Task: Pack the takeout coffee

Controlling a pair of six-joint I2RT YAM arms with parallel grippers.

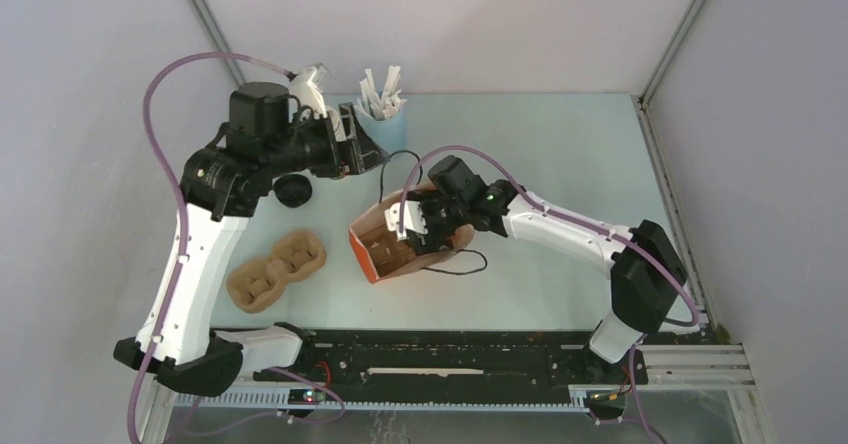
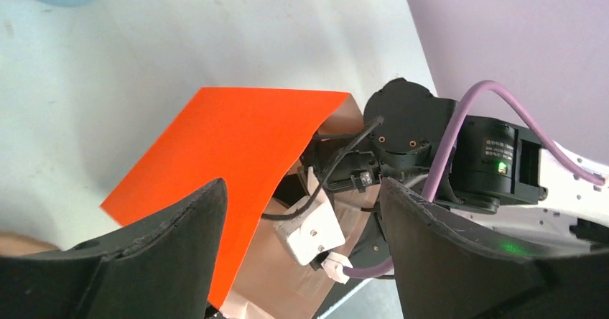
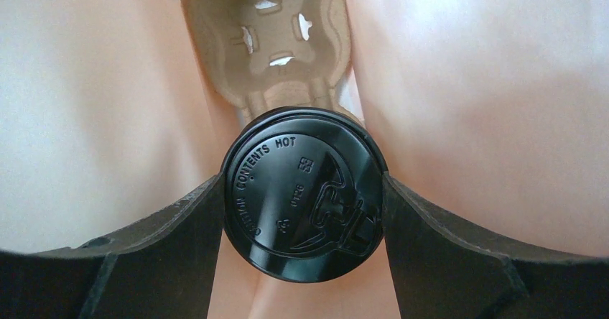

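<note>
The takeout coffee shows only in the right wrist view, as its round black lid [image 3: 303,193] seen from above; the cup under it is hidden. My right gripper [image 3: 303,211] is shut on it, a finger pressed against each side of the lid. It hangs inside the orange paper bag [image 1: 378,256], over a brown pulp cup carrier [image 3: 269,39] on the bag's floor. From above, the right gripper [image 1: 425,229] reaches into the bag's mouth. My left gripper [image 2: 303,218] is open and holds nothing, hovering above the bag's orange side [image 2: 230,139] near the back left [image 1: 365,144].
A second brown pulp carrier [image 1: 275,269] lies left of the bag. A loose black lid [image 1: 293,190] sits under the left arm. A light blue cup of white sticks [image 1: 383,114] and a cup stack [image 1: 312,86] stand at the back.
</note>
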